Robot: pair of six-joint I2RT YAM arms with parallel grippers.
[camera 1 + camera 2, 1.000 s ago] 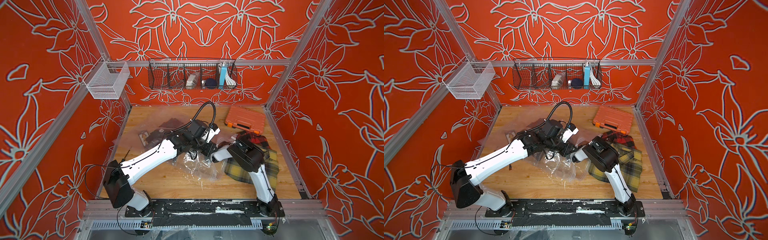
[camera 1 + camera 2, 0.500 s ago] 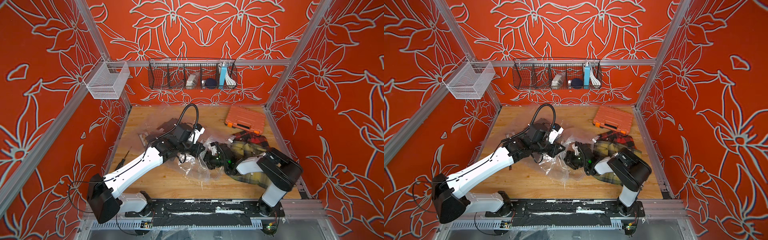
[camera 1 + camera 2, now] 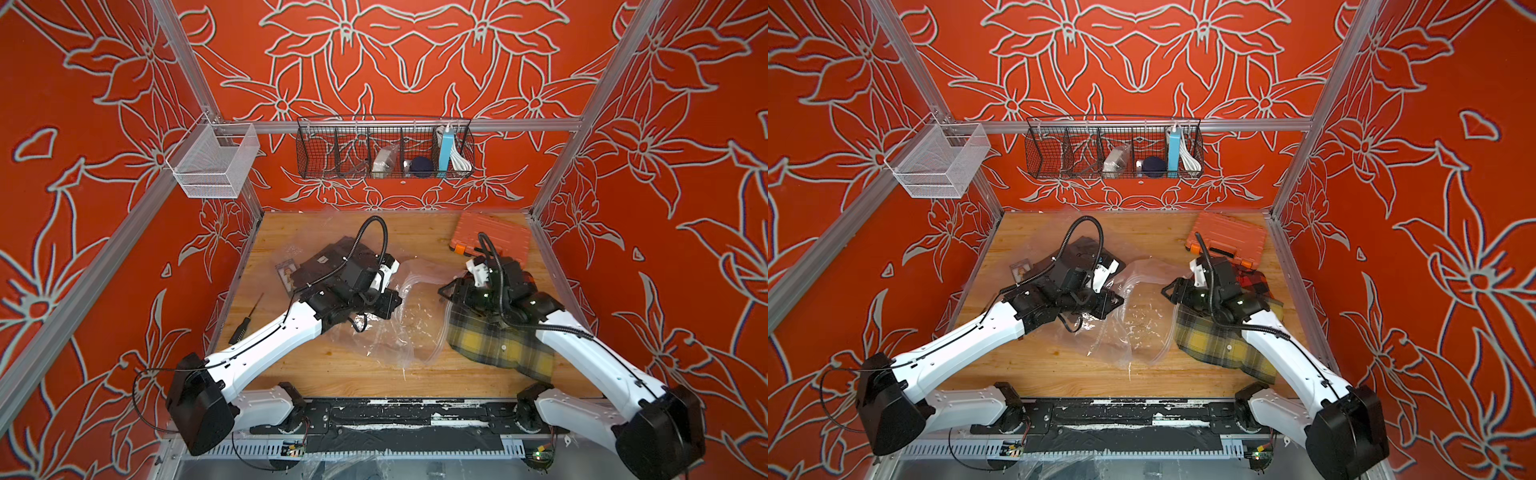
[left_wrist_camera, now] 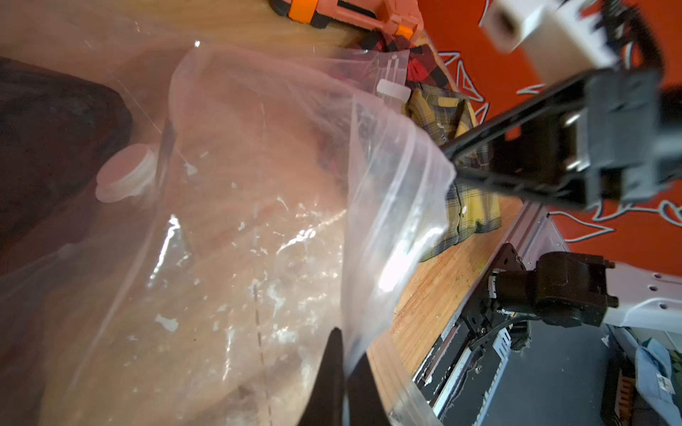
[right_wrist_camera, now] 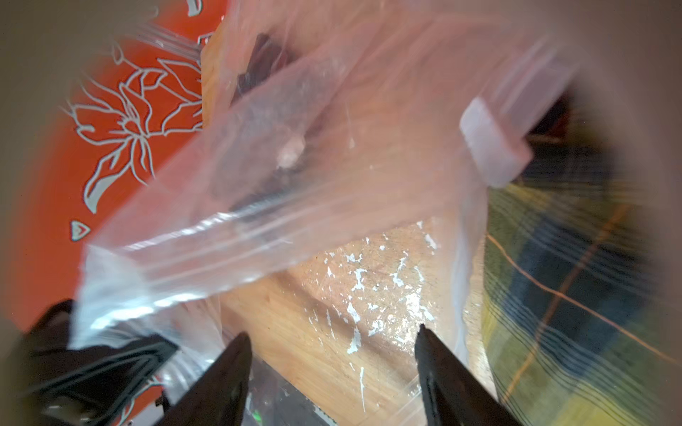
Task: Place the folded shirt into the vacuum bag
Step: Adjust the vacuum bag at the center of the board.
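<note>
Where your left pincer [image 4: 341, 357] clamps vacuum bag [image 3: 395, 332] rim, bag lies on table [image 3: 291, 374], mouth facing folded shirt [image 3: 494, 345]. Your right pincer [image 5: 332, 354]: jaws apart at bag mouth, gripping nothing. Shirt: yellow plaid, just beside bag, outside it.

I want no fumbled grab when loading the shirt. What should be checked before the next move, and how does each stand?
1. Left fingers shut on vacuum bag edge: ok.
2. Its mouth lifted open: ok.
3. Right fingers open: ok.
4. Right fingers holding plaid shirt: not ok, empty.
5. Shirt inside bag: not ok, lies outside, on the table.
6. Shirt's fold under the right arm: cannot tell.
</note>
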